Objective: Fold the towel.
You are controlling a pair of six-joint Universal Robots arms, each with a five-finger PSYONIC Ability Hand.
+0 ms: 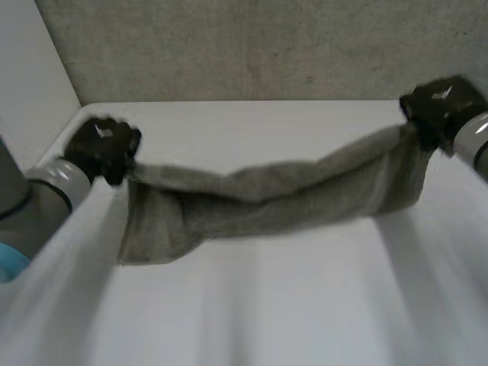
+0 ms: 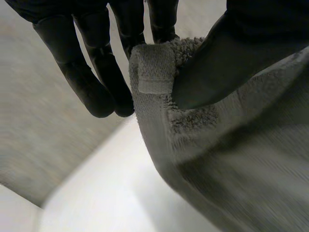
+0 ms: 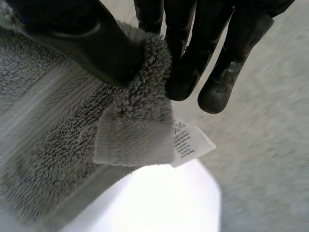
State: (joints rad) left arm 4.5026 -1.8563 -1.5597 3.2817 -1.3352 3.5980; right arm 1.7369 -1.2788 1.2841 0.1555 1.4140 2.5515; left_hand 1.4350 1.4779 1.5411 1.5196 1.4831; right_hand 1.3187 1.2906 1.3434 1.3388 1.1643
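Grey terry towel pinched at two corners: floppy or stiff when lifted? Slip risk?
Likely floppy: the grey terry towel sags between the left hand and the right hand. Probably low slip: looped pile looks grippy where each hand pinches a corner. Its hanging end may drag on the white table.

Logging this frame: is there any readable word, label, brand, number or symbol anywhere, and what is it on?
White care tag at the corner of the grey terry towel pinched by the right hand: a few laundry symbols above lines of tiny print, too small to read.
Folded hem tab at the towel corner pinched by the left hand: blank.
Nothing readable elsewhere.
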